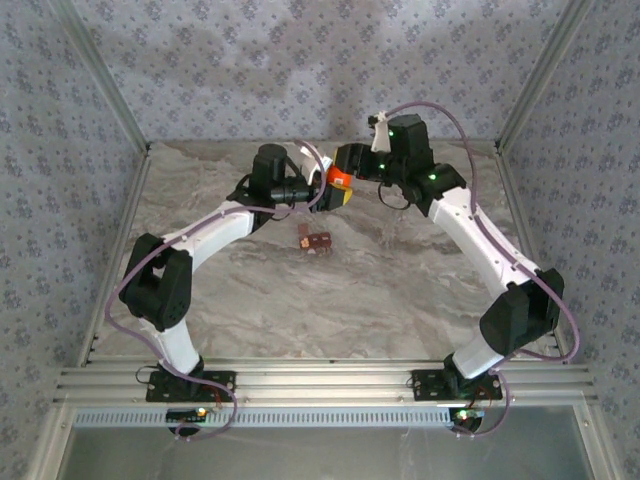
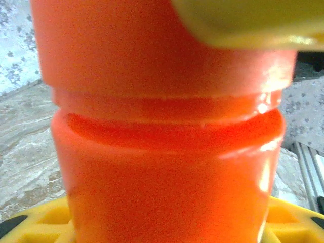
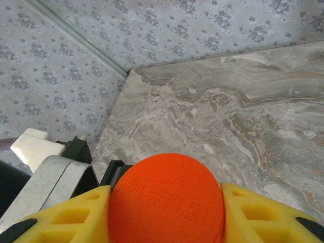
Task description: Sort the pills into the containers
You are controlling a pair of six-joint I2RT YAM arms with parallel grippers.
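Top external view shows your left arm (image 1: 200, 240) and right arm (image 1: 480, 235) meeting in the air over the far side of the marbled table (image 1: 400, 290). The left gripper (image 2: 162, 230) is clamped around the body of the orange bottle (image 2: 167, 172) as an anchor, with a yellow finger on either side. The right gripper (image 3: 167, 228) pinches the round cap (image 3: 166, 195) from its end, closed snugly against both sides. I judge you are set to twist the cap off, since the pills are presumably inside. The containers (image 1: 317, 241), a dark reddish-brown strip, lie on the table just in front of the bottle, untouched and near enough for a short pour.
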